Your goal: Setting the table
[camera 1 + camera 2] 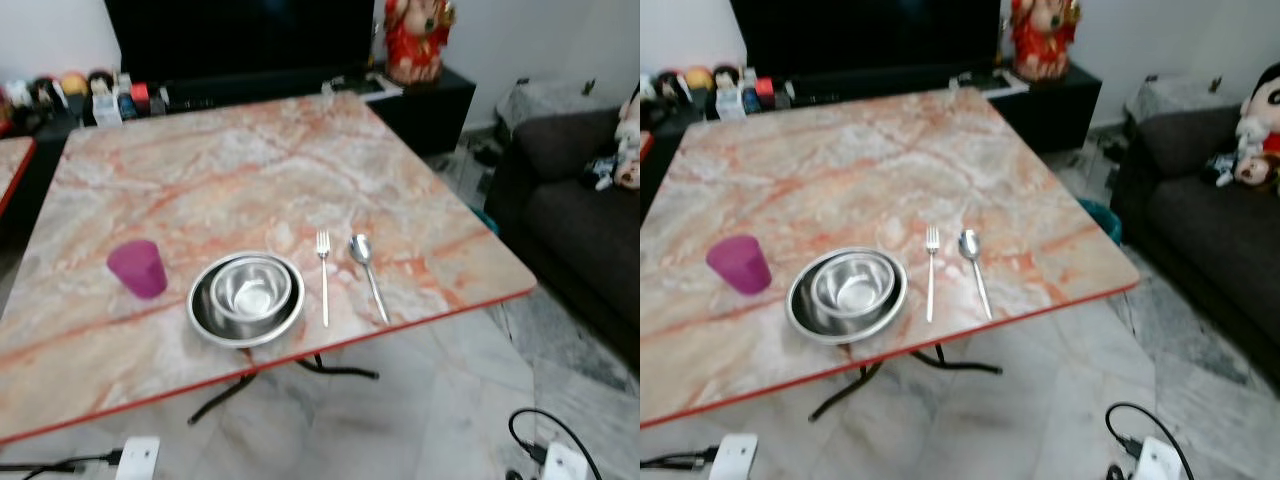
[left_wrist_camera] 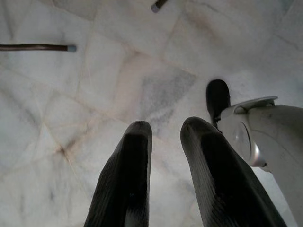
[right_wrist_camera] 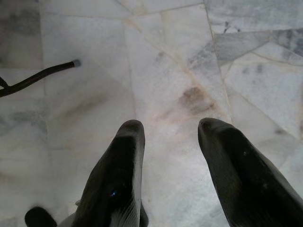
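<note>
Steel bowl (image 1: pixel 250 288) is being seen nested in plate (image 1: pixel 205 318) on marble table (image 1: pixel 250 170), w/ fork (image 1: pixel 323 275) & spoon (image 1: pixel 367 272) beside, pink cup (image 1: pixel 138 268) nr. Left gripper (image 2: pixel 163 130) & right gripper (image 3: pixel 168 127) are being hung over floor (image 3: pixel 165 71), fingers apart.

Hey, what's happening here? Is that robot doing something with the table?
Right now it is handling nothing. Both arms hang down at the marble floor: the left gripper and right gripper are open and empty. The table in front of it already has a place laid near its front edge: a pink cup, then a steel bowl sitting inside a steel plate, then a fork and a spoon lying side by side.
</note>
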Tool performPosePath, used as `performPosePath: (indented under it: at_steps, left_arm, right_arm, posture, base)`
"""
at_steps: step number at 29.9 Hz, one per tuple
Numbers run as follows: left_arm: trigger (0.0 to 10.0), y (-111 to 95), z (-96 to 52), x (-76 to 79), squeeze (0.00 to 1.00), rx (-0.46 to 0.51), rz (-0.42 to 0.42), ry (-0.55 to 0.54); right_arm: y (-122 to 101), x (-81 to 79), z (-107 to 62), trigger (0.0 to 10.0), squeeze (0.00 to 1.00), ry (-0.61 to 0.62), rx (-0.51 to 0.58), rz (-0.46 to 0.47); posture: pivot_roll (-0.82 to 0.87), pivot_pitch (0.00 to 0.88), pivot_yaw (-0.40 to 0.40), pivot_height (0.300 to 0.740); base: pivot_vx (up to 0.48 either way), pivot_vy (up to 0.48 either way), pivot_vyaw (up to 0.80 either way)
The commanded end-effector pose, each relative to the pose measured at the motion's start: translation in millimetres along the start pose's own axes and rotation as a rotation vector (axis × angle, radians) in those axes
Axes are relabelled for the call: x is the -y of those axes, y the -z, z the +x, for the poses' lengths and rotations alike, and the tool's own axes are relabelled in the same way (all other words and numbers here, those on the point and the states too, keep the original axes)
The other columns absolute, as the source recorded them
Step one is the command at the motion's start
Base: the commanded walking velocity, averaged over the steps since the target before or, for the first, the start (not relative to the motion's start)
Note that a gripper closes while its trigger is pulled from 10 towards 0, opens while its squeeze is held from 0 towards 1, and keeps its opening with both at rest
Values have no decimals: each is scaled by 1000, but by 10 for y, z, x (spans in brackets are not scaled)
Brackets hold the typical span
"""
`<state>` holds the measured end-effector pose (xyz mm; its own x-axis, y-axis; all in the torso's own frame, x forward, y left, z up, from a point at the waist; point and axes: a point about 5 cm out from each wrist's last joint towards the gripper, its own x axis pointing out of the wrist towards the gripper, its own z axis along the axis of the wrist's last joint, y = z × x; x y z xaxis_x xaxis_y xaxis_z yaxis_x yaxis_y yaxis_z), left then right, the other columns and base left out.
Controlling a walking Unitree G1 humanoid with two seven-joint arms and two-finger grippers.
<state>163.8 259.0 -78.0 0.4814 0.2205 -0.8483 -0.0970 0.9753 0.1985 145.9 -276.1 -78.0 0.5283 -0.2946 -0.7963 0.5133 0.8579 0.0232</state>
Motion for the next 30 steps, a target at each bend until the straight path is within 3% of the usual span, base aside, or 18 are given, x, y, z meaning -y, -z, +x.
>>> performPosePath:
  at_steps: [1, 19, 23, 28, 30]
  left_arm:
    - [10000, 43, -4, -12, 0, -14, 12, -3]
    - [10000, 254, -44, -120, 0, -54, 3, -12]
    - [10000, 311, -57, -141, 0, -63, 2, -13]
    - [10000, 350, -74, -217, 0, -68, -2, -20]
    - [10000, 277, -50, -129, 0, -56, -3, -11]
  right_arm:
    - [-10, 23, -1, 10000, 0, 9, 0, -3]
    - [-15, 40, -1, 10000, 0, 15, -5, -1]
    - [-12, 46, -1, 10000, 0, 13, -10, -7]
    - [-23, 53, -2, 10000, 0, 12, -3, -24]
    - [-21, 56, -3, 10000, 0, 12, -1, -17]
  posture:
    - [40, 25, 4, 736]
    - [35, 20, -5, 736]
    - [35, 18, -6, 736]
    - [36, 14, -8, 736]
    - [36, 11, -9, 736]
  base:
    - [0, -277, 0]
    - [0, -284, 0]
    - [0, -287, -780]
    - [0, -289, 0]
    - [0, -285, 0]
